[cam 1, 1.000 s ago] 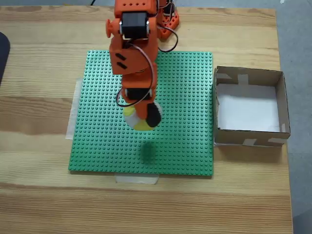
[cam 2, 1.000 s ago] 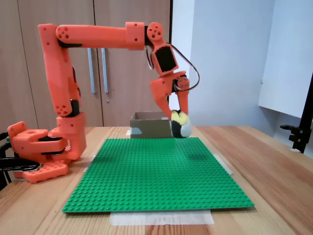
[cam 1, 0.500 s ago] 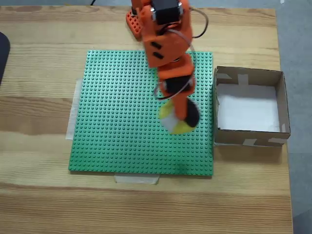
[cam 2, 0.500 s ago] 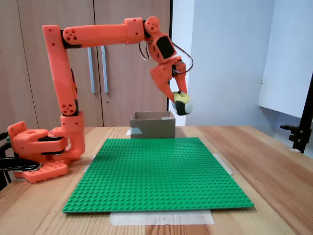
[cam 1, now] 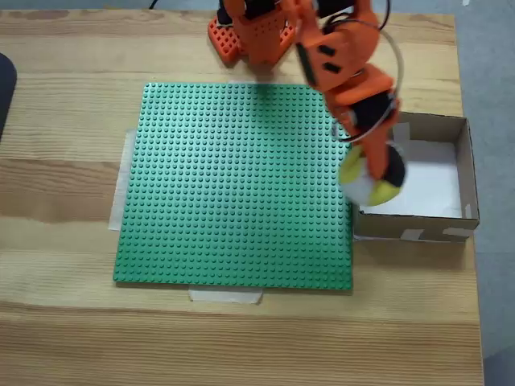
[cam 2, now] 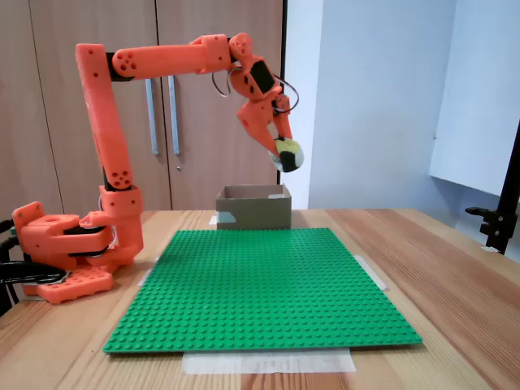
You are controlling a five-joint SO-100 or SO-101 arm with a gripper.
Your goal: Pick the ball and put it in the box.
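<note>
Orange gripper (cam 1: 372, 178) clenched on ball (cam 2: 287, 154) | above box (cam 1: 463, 169) edge | no readable writing

I see a pale wooden bench (cam 2: 455, 268), brown cupboard doors (cam 2: 187, 122) with metal handles (cam 2: 150, 118) behind it, a white wall (cam 2: 374, 97), and perhaps a black stand (cam 2: 500, 219) at right.

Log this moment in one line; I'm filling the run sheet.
phase: transport | gripper: shut on ball | ball: airborne, above box near edge | release: not yet
</note>
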